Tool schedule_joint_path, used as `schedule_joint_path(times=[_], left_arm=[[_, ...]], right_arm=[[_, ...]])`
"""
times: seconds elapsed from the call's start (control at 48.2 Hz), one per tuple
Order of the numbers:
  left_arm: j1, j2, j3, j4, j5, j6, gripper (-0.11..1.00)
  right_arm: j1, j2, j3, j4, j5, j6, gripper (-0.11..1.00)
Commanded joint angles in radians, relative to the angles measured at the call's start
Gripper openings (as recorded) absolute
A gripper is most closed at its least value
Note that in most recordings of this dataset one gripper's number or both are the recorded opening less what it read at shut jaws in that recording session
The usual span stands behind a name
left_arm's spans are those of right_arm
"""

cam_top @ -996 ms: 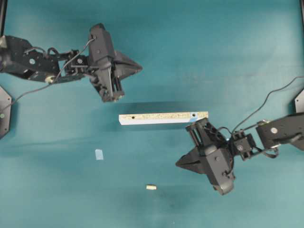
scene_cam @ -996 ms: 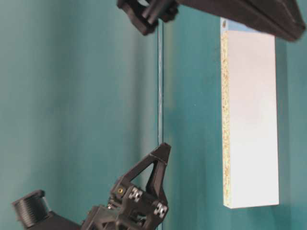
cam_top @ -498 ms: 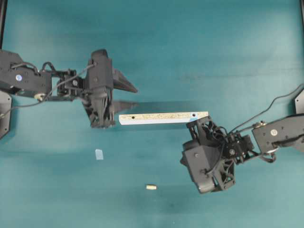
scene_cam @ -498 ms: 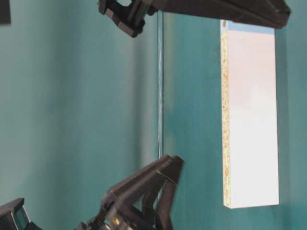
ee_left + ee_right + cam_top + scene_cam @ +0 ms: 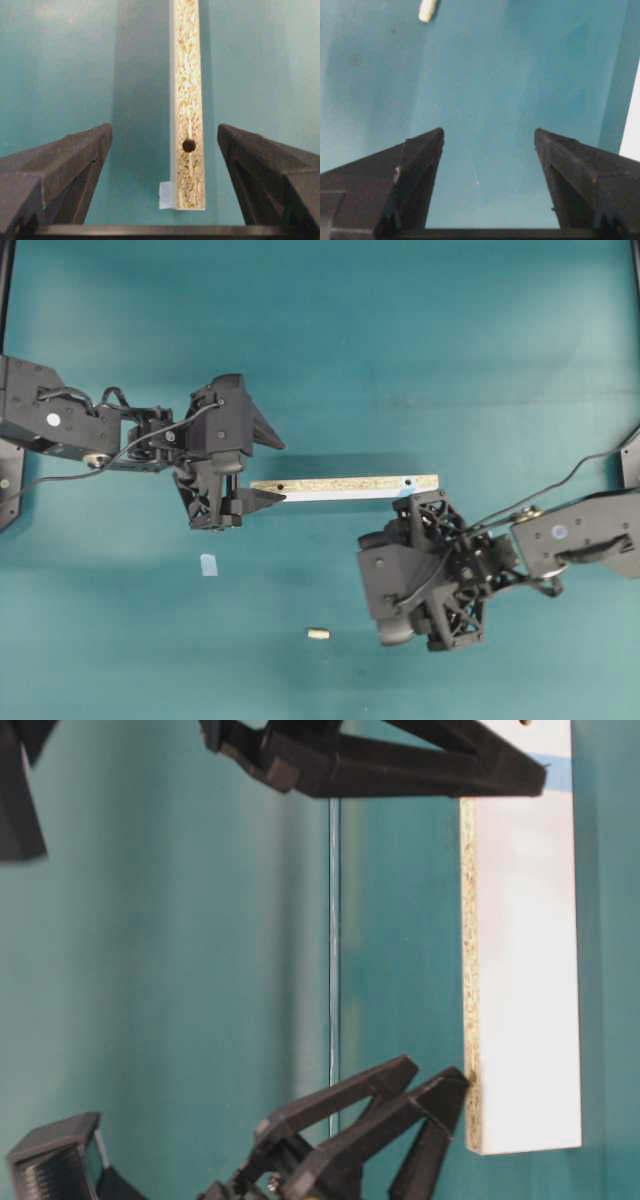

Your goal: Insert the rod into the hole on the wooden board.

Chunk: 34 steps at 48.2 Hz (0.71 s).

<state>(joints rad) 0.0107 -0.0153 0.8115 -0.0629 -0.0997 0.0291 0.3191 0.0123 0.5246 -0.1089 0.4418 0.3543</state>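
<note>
A short cream rod [image 5: 318,634] is seen lying loose on the teal surface [image 5: 420,330], near the lower middle of the overhead view, well apart from the wooden board [image 5: 345,487] and held by nothing. The board, a long narrow strip of speckled particleboard with a white side, stands on edge in the middle of the surface; a small dark hole [image 5: 189,145] is shown near its left end, another near the right end beside a blue mark [image 5: 558,771]. A pale-blue tape square [image 5: 208,564] lies below the board's left end. The left gripper [image 5: 165,150] is spread wide around the board's left end, the hole between its fingers, without touching. The right gripper [image 5: 489,150] is also spread wide and empty, pointed towards the rod. The insertion is judged not yet begun: the rod remains to be picked up, the board to be steadied. No writing or brand is readable.
</note>
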Motion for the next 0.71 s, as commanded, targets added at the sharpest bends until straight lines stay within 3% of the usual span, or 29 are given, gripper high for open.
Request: schedule_joint_path(times=[0.0,0.187,0.436,0.685], left_arm=[[-0.005,-0.003,-0.021,0.0,-0.005,-0.009,0.99],[-0.015,0.008,-0.034,0.0,-0.005,-0.009,0.99],[-0.032,0.049,-0.044,0.0,-0.005,-0.029,0.99],[-0.038,0.081,-0.048,0.0,-0.012,-0.04,0.99]], right_arm=[[0.005,0.012,-0.069,0.0,0.058,0.002,0.81],[0.005,0.08,-0.169,0.002,0.152,0.002,0.81],[0.005,0.147,-0.253,0.0,0.176,0.006,0.81],[0.006,0.206,-0.341,0.0,0.233,0.087,0.81]])
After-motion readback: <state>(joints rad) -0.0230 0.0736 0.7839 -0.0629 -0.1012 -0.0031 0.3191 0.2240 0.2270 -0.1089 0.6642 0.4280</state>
